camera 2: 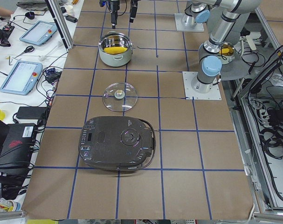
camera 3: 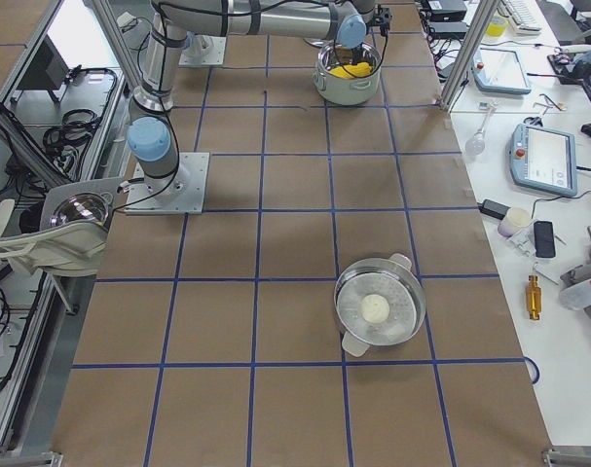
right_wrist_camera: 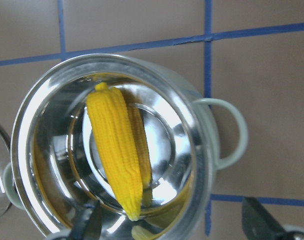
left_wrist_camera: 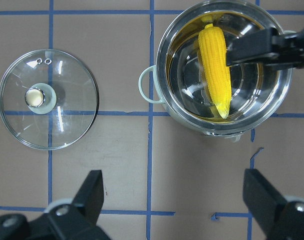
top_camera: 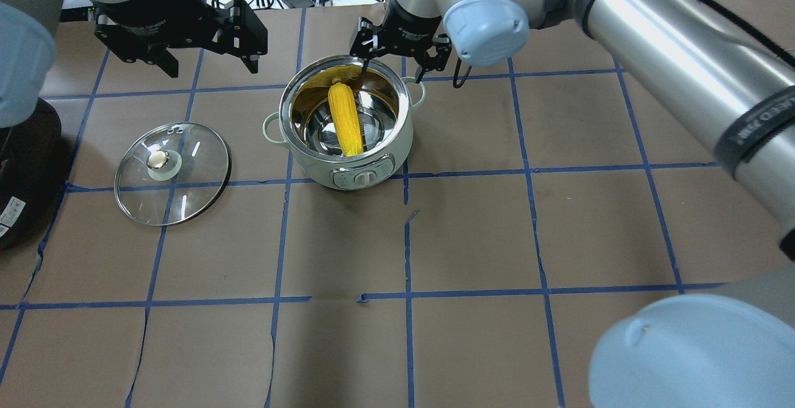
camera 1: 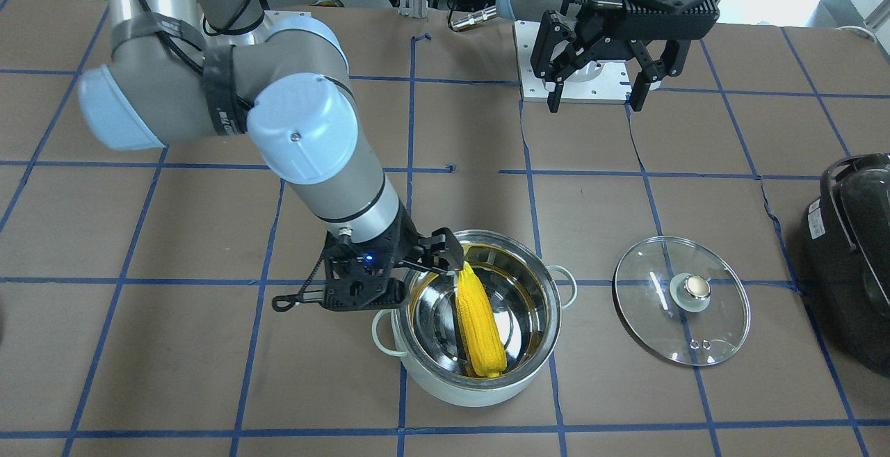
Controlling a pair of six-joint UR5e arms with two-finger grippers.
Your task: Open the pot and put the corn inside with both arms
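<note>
The mint-green pot (camera 1: 480, 380) stands uncovered at mid-table, also in the overhead view (top_camera: 366, 172). The yellow corn (camera 1: 476, 325) leans inside it, tip against the steel wall (top_camera: 345, 116) (right_wrist_camera: 114, 150) (left_wrist_camera: 214, 70). My right gripper (camera 1: 417, 273) (top_camera: 397, 60) is open and hovers above the pot's rim, no finger inside, not pinching the corn. The glass lid (camera 1: 667, 318) (top_camera: 186, 190) (left_wrist_camera: 66, 115) lies flat on the table beside the pot. My left gripper (camera 1: 594, 92) (top_camera: 211, 63) is open and empty, held high above the table.
A large black appliance (camera 1: 852, 262) (camera 2: 118, 142) sits beyond the lid at the table's left end. A steel steamer basket (camera 3: 346, 292) with a white item stands at the far right end. The left arm's mount plate (camera 1: 591, 85) is behind.
</note>
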